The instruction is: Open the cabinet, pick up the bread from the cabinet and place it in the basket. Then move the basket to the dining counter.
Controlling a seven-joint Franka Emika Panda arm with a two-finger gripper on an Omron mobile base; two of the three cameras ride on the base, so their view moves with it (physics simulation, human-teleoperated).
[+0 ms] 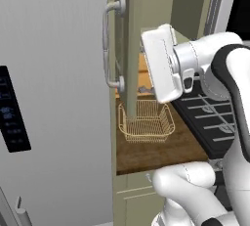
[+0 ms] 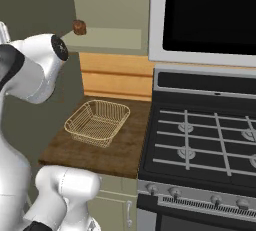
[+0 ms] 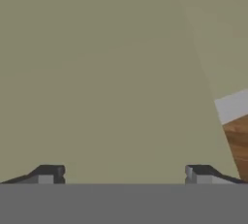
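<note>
Arm raised, forearm level, white hand pushed up toward the cabinet [image 1: 128, 39], whose door stands swung open edge-on with its curved silver handle [image 1: 108, 44] facing the grey fridge [image 1: 53, 98]. Hand view: tool [image 3: 124, 173] faces plain olive panel at close range, finger tips [image 3: 48, 173] set wide apart, nothing between them. Bread [image 2: 79, 27] sits on the cabinet's lower shelf, above and well apart from the basket [image 2: 97, 121]. Basket is empty, resting upright on the dark wood surface [image 2: 125, 150], just beside the stove [image 2: 205, 135]. Right base view: the arm's shoulder joint sits left of the basket.
</note>
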